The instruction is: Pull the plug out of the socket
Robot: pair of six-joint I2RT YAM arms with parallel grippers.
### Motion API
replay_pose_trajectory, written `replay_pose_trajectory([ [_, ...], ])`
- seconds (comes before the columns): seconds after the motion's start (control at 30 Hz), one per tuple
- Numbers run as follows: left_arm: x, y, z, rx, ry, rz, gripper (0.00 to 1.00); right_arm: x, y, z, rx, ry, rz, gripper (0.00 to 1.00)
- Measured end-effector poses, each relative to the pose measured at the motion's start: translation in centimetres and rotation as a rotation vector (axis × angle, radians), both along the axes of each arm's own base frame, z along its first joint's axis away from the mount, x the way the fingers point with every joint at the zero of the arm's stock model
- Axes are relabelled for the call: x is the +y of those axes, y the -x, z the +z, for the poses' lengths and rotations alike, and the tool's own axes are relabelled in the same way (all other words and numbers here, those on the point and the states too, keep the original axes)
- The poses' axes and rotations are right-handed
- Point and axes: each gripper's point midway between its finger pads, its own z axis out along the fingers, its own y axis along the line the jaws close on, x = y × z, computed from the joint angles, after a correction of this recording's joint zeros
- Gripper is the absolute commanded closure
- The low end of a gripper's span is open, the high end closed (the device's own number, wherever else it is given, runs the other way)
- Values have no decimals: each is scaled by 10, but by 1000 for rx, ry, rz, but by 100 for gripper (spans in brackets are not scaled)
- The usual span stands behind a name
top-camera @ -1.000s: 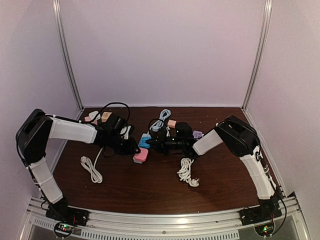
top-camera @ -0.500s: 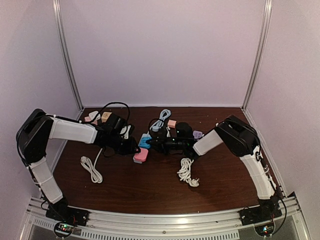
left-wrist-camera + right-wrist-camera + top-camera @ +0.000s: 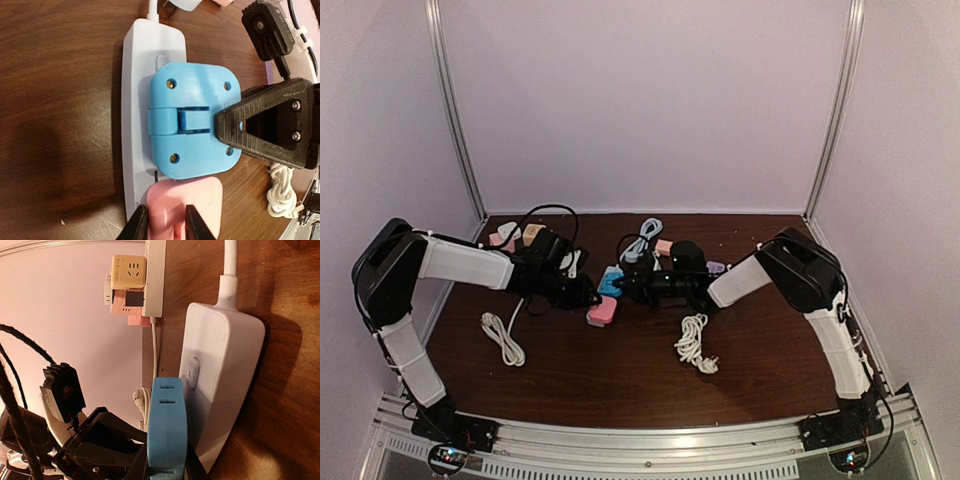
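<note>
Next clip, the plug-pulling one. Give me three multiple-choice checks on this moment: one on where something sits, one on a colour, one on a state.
1. On the white power strip, the pink plug sits:
A) right beside the blue plug
B) at the far end, with empty sockets between it and the next plug
C) loose, off the strip altogether

2. The plug between the right gripper's fingers is:
A) pink
B) yellow
C) blue

3. The blue plug is:
A) lifted clear of the strip
B) seated against the strip's face
C) lying on its side away from the strip

Answers:
1 A: the left wrist view shows both plugs side by side at the same strip.
2 C: the right wrist view shows the fingers closed on blue plastic.
3 A: both wrist views show the plug clear of the strip with a gap.
</note>
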Motion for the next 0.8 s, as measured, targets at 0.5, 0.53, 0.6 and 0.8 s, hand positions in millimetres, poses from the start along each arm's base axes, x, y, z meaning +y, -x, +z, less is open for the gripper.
replay_pose_trajectory([
  [0.5, 2, -3, -1, -17, 11, 9, 76, 10, 2, 123, -236, -207, 29, 100],
  [0.53, 2, -3, -1, -17, 12, 10, 76, 8, 2, 131, -254, -210, 24, 100],
  [0.6, 2, -4, -1, -18, 13, 10, 75, 2, 2, 137, -271, -189, 8, 100],
  [0.8, 3, -5, 1, -10, -9, 9, 69, -40, -17, 123, -275, 39, -86, 100],
])
